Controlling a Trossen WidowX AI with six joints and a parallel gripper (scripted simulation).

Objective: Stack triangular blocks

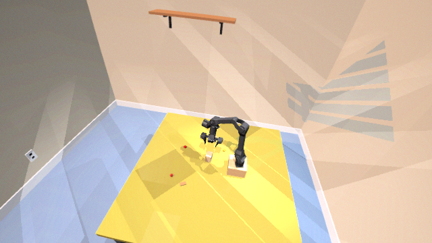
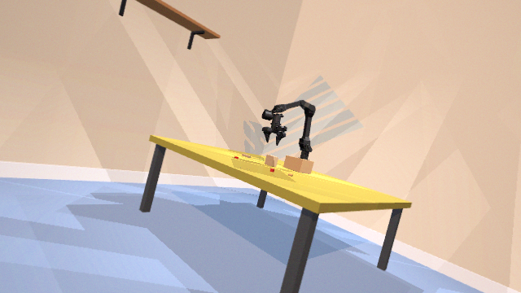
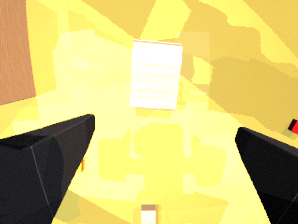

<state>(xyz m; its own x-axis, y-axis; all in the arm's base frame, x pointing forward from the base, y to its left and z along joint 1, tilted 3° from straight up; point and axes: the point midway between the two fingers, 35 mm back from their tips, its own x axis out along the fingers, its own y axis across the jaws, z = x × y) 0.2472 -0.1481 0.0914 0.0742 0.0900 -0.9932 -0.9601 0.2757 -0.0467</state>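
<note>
- The square block (image 1: 208, 156) (image 2: 271, 160) (image 3: 156, 75) sits on the table (image 1: 256, 216) (image 2: 228, 171), beside the arm's base box (image 1: 237, 171) (image 2: 293, 163). I take it for both triangular blocks, one on the other; I can't make out the seam, and glare washes out the top from the wrist.
- Its edges look fairly even from above, so I judge the sloped faces meet and the table bears the weight.
- My gripper (image 1: 210, 144) (image 2: 273, 143) (image 3: 166, 127) is spread about as wide as it goes, with nothing in it, hanging above the table and apart from the block.
- One red piece (image 1: 185, 146) (image 2: 272, 170) (image 3: 294, 126) lies off to one side; another (image 1: 171, 175) (image 2: 236, 157) lies further out, near a flat tan piece (image 1: 183, 183) (image 2: 246, 155).
- Nothing seems to block a straight lift; swinging low could clip the block, so I'd keep high and leave it alone.
</note>
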